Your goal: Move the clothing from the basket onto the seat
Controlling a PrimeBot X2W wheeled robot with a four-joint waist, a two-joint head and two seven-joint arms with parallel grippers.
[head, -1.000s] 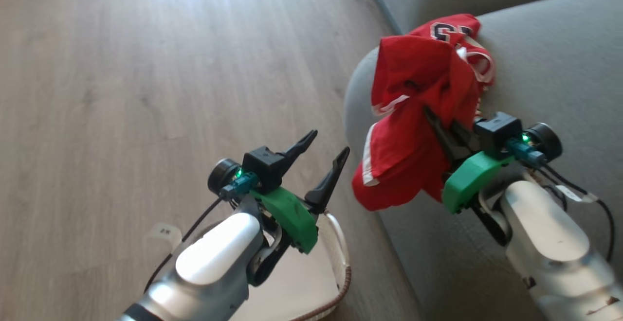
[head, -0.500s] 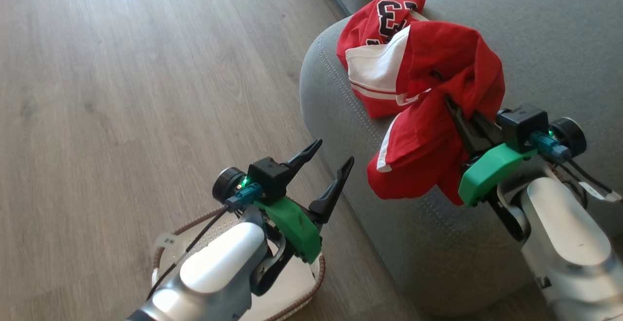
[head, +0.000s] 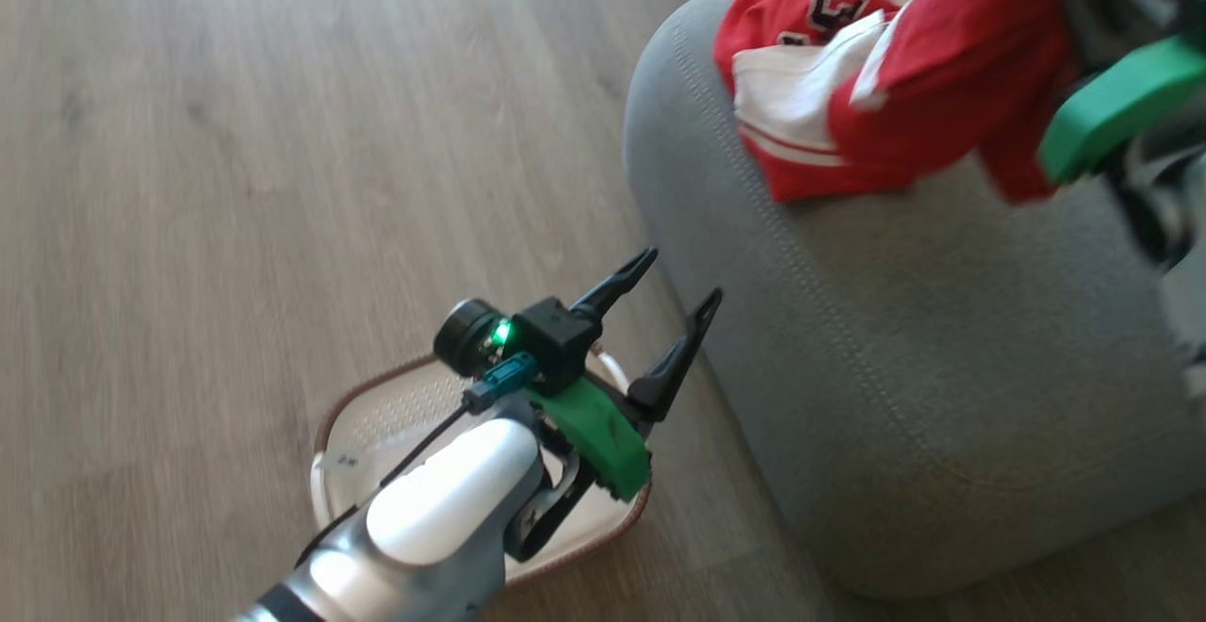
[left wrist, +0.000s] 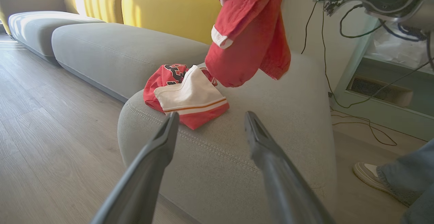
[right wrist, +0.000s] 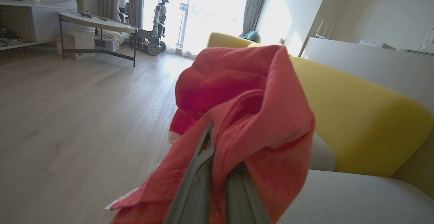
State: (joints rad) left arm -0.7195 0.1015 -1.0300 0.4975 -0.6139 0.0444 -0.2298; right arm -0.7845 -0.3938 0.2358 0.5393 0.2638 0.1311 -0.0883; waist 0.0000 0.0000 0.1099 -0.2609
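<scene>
red garment (left wrist: pixel 249 40), likely light and limp, clamped at a bunched fold in right gripper (right wrist: pixel 220 156) over grey seat cushion (left wrist: pixel 271 122); left gripper (left wrist: pixel 212 114) spread apart, empty

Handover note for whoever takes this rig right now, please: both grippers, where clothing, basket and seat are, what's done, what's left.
Left gripper: open, empty, over the basket.
Right gripper: shut on a red garment hanging over the seat.
Second garment: lying on the seat near its edge.
Basket: on the floor beside the seat; the inside that shows is empty, part hidden by the left arm.
Done: one garment placed.
Left: release the held one onto the seat, then check the basket.
</scene>
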